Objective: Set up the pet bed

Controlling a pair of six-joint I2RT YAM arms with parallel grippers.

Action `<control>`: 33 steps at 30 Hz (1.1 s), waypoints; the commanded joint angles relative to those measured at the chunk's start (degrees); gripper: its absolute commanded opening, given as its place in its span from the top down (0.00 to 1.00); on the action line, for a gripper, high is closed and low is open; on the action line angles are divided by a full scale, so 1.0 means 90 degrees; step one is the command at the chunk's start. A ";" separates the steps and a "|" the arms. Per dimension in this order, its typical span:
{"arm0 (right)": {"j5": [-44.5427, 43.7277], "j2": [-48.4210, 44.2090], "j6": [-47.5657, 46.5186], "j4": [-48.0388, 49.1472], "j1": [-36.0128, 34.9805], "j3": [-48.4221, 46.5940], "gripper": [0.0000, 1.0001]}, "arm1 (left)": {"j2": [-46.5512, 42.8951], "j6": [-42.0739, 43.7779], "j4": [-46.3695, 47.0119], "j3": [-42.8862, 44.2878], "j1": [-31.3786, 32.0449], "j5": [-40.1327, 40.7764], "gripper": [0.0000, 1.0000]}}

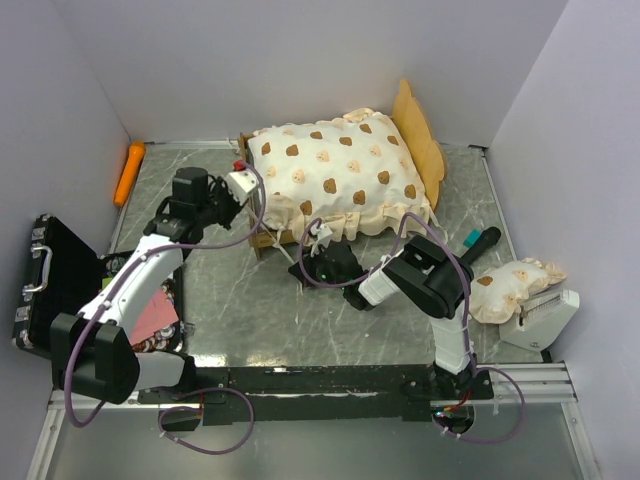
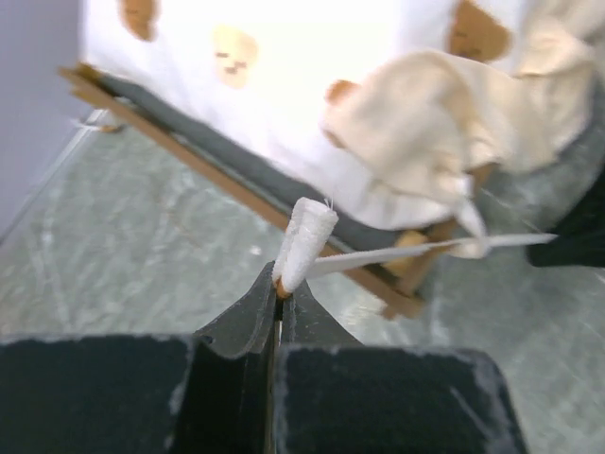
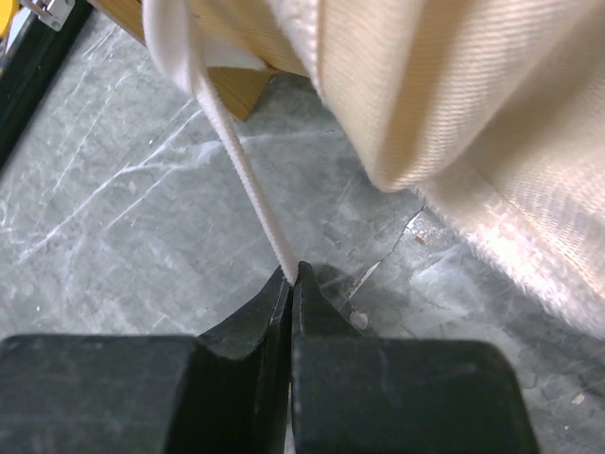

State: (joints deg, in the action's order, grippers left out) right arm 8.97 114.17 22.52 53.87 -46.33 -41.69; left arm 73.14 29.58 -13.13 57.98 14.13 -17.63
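Two grips are on, both jaws pressed fully together. My left gripper (image 2: 279, 286) pinches the rolled end of a white tie (image 2: 307, 236), whose strip runs off to the corner of the bed (image 1: 345, 180). My right gripper (image 3: 295, 274) nips a thin white cord (image 3: 236, 161) that rises towards the bed's edge. The bed sits at the back middle of the table (image 1: 240, 290), the mattress (image 2: 284, 85) on its frame and the headboard (image 1: 422, 135) at the right end. The pillow (image 1: 512, 285) lies off the bed by the right wall. A black case (image 1: 50, 280) sits far left.
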 commanded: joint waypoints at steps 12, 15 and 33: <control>-0.0089 0.0215 0.0427 -0.0643 0.0284 0.0394 1.00 | 0.0184 0.0453 0.0345 0.0872 -0.1091 0.0211 0.99; -0.0040 0.0215 0.0427 -0.0663 0.0323 0.0404 1.00 | 0.0145 0.0385 0.0141 0.0990 -0.1170 0.0046 0.99; 0.0389 -0.0878 -0.0031 -0.1306 0.0343 0.0249 1.00 | -0.0072 0.2084 -0.1961 -0.2066 0.0891 -0.0210 0.99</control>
State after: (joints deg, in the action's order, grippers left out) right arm 11.68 110.85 25.50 50.04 -43.55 -39.72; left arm 70.87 45.45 -35.09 42.54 22.37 -25.98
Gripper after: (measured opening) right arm 0.011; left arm 0.024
